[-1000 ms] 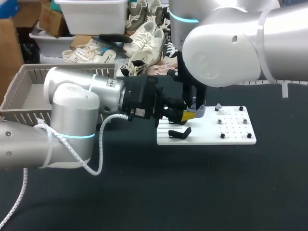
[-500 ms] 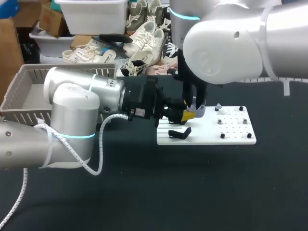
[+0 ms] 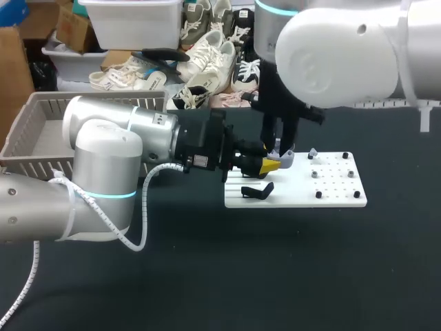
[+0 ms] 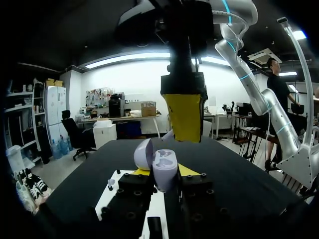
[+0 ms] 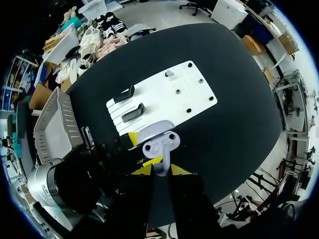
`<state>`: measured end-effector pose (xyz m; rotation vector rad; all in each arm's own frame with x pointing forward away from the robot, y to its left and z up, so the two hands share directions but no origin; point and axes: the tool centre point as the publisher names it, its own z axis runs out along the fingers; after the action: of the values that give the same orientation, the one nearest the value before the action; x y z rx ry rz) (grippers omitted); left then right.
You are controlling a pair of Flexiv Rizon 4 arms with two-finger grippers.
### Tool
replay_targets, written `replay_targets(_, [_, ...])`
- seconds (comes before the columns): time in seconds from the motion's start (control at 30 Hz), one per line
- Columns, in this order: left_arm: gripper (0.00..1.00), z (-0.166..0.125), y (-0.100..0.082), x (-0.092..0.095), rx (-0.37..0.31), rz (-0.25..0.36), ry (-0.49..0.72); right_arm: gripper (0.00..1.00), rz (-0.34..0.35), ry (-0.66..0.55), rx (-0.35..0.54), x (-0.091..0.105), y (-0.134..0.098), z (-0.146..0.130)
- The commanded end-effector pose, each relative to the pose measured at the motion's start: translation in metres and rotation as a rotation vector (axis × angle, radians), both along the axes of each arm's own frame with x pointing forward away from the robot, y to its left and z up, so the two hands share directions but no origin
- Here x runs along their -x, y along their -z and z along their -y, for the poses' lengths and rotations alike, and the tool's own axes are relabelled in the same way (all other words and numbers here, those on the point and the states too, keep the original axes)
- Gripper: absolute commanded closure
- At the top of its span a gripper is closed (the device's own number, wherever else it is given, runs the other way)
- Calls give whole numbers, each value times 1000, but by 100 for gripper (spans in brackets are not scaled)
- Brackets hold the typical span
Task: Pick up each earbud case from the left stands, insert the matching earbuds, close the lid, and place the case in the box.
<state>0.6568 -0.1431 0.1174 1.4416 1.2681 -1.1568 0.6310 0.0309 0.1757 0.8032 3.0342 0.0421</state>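
**Mid-task, insertion stage.** The open earbud case [image 4: 162, 167] is clamped in the left gripper [image 3: 271, 165] above the white board [image 3: 337, 196]. The right gripper [image 5: 161, 171], nearly closed on what is judged an earbud [image 5: 161, 160], is poised just above the case. Insertion, lid closing and placement in the far-left box [image 3: 24, 131] are left to do.

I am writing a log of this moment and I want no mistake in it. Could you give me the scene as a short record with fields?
left gripper: shut on the earbud case, held off the table near the white board
case lid: open
right gripper: directly above the case, apparently shut on a small lavender earbud
black stands: two on the board, nothing on them
gray basket: at the table's left, behind my left arm
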Motion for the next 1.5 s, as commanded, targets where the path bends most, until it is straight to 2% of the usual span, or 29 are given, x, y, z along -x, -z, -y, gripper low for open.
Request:
replay_targets(0.03, [100, 0, 0, -1, 0, 0, 1, 100, -36, 16, -35, -2, -6, 5])
replay_targets(0.3, [100, 0, 0, -1, 0, 0, 1, 100, -89, 69, -100, -4, -6, 13])
replay_targets(0.73, [100, 0, 0, -1, 0, 0, 1, 100, -154, 100, -275, -5, -8, 19])
replay_targets(1.07, [100, 0, 0, -1, 0, 0, 1, 100, -210, 108, -454, -8, -10, 21])
replay_targets(1.5, [100, 0, 0, -1, 0, 0, 1, 100, -253, 63, -536, -9, -11, 16])
